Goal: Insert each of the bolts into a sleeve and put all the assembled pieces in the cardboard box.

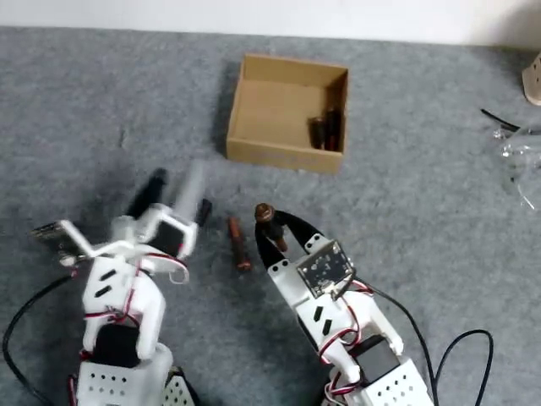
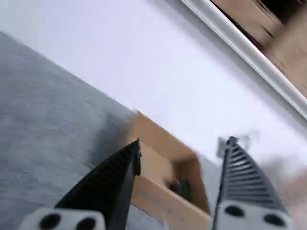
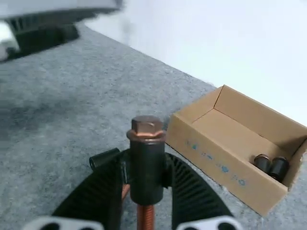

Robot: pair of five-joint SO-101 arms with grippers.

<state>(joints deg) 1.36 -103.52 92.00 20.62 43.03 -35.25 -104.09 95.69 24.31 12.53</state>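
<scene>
My right gripper (image 3: 145, 167) is shut on a dark sleeve (image 3: 146, 179) held upright, with a copper bolt (image 3: 146, 128) through it, head on top and thread hanging below. In the high view this right gripper (image 1: 269, 223) is a little above the carpet, in front of the cardboard box (image 1: 254, 127). Two assembled pieces (image 1: 326, 131) lie in the box's right corner, pieces (image 3: 270, 165) also seen beyond the held bolt. A loose bolt (image 1: 238, 244) lies on the carpet between the arms. My left gripper (image 1: 173, 201) is open and holds nothing; the left gripper (image 2: 183, 143) points toward the box (image 2: 163, 201).
Grey carpet covers the table. A small dark cylinder (image 3: 103, 158) lies on the carpet beside my left gripper's finger. Clear plastic and black wires (image 1: 514, 144) lie at the far right edge. A white wall borders the back.
</scene>
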